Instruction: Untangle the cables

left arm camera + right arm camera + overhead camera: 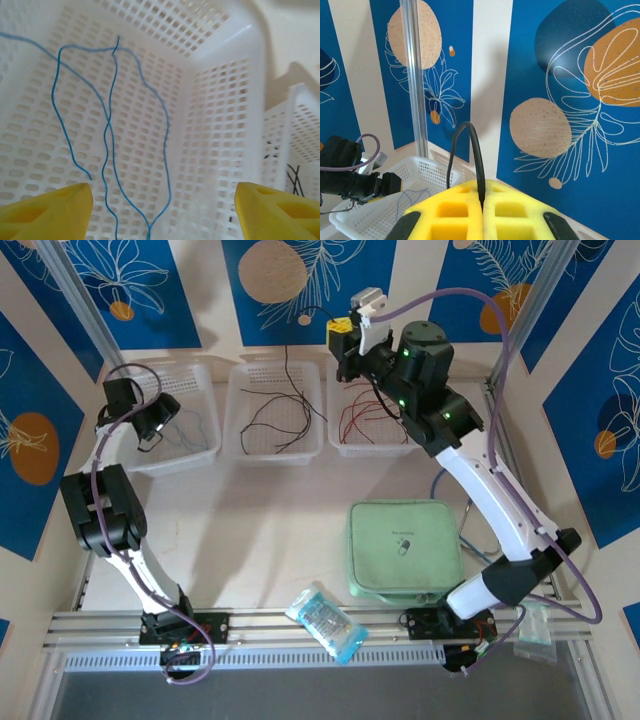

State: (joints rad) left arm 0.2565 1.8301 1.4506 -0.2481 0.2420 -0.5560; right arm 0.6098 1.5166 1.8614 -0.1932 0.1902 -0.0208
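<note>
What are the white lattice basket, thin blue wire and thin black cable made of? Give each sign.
The white lattice basket: moulded plastic, likely; glossy, uniform grid holes. The thin blue wire: probably plastic-sheathed; smooth, limp curls. The thin black cable, in the shut right pincer: rubber or plastic sheath; shiny arch.

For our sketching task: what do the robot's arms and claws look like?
The left arm and right arm have white links, black joints and a purple cable each. Green lights dot the right arm. The left claw and right claw have blocky yellow fingers.
</note>
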